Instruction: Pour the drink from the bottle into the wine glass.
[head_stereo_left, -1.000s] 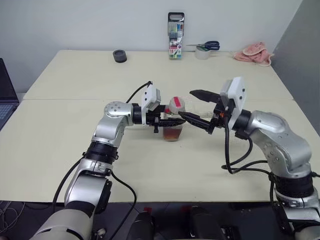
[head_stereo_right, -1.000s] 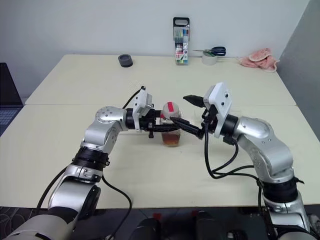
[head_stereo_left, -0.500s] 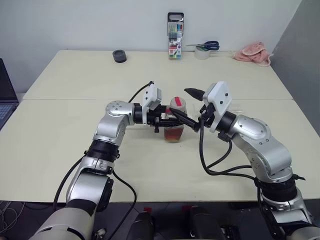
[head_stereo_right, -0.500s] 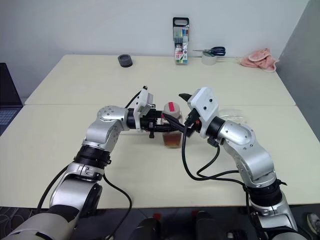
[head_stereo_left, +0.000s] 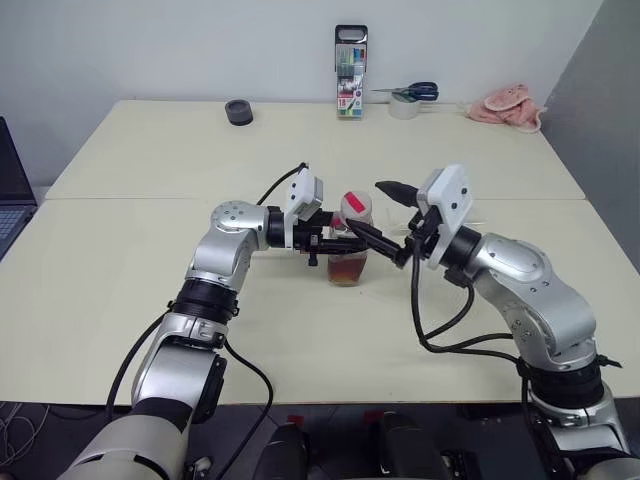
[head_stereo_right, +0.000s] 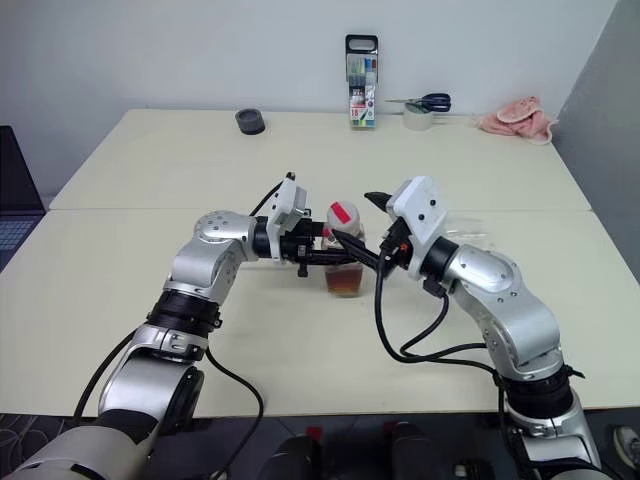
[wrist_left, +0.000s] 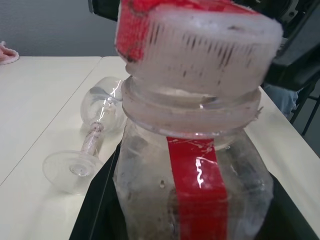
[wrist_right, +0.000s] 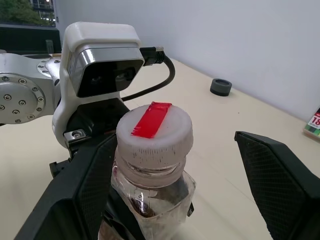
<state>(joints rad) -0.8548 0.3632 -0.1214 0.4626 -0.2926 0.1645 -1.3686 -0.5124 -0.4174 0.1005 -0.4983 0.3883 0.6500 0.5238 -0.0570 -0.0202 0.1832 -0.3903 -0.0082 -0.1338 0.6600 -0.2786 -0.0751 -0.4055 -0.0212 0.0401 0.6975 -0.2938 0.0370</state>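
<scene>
Left eye view: at the frame's centre the bottle (head_stereo_left: 348, 240) stands upright on the cream bench (head_stereo_left: 150, 300), reddish-brown drink (head_stereo_left: 346, 269) in its lower part and a red-and-white cap (head_stereo_left: 354, 206) on top. The left hand (head_stereo_left: 335, 243) reaches in from the left and pinches the bottle's body, its fingers pressed tight against it. The right hand (head_stereo_left: 385, 215) comes from the right with fingers spread wide on either side of the cap, not gripping. Along the top edge sit a black roll (head_stereo_left: 239, 112), a pen case (head_stereo_left: 351, 59), scissors (head_stereo_left: 411, 93) and a pink cloth (head_stereo_left: 510, 107). Left wrist view: the bottle looms in the middle; the wine glass (wrist_left: 90, 141) lies on its side on the bench at centre left. Right wrist view: the cap sits low centre between the spread black fingers (wrist_right: 277, 177).
</scene>
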